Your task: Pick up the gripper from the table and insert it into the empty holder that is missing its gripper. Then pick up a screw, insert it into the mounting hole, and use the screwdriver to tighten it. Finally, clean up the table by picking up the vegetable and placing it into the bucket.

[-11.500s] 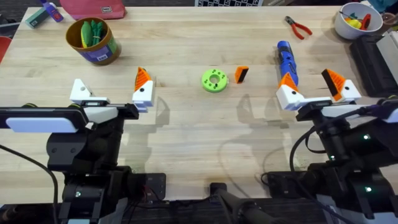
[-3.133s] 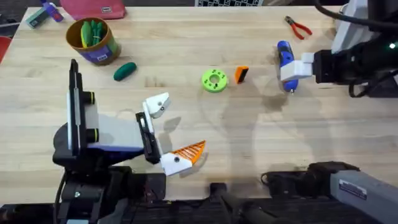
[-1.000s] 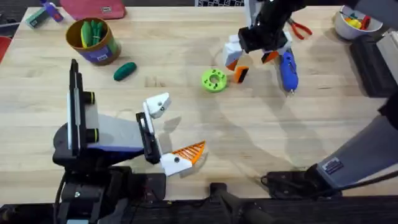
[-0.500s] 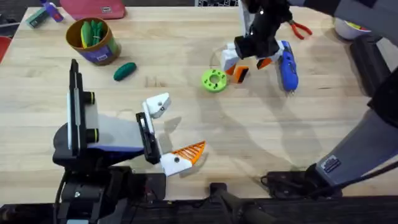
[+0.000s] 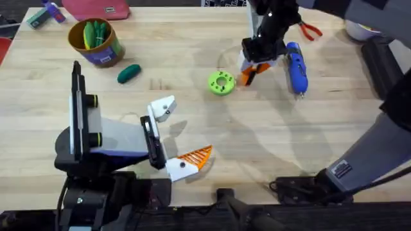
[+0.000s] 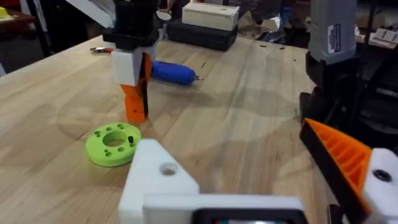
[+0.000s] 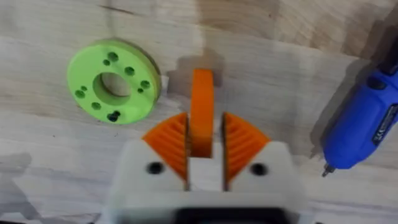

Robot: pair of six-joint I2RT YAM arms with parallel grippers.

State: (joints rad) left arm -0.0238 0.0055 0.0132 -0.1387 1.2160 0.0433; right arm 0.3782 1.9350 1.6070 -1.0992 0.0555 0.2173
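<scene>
At the far left of the bench (image 5: pixel 192 138) stands the bucket (image 5: pixel 96 42) with green things inside, and just beside it, toward the middle, lies the vegetable (image 5: pixel 128 73), apart from everything else. Nearer the front, the left pincer (image 5: pixel 172 136) lies turned on its side, jaws spread wide and holding nothing; one finger carries its orange tip (image 5: pixel 194 156), while the other is the empty holder (image 5: pixel 162 107), a bare white base with a dark hole. Further right sits a bright green disc (image 5: pixel 221 83) with holes, and touching distance beyond it the orange gripper (image 7: pixel 201 112) stands upright between the ribbed pads of the right pincer (image 7: pixel 202 155), which looks closed on it. This piece is probably light, stiff plastic; its ribbed faces should resist slipping, so pinching the flat sides low down seems sound. Just right of that lies the blue screwdriver (image 5: pixel 296 65), with red pliers (image 5: pixel 308 29) behind.
</scene>
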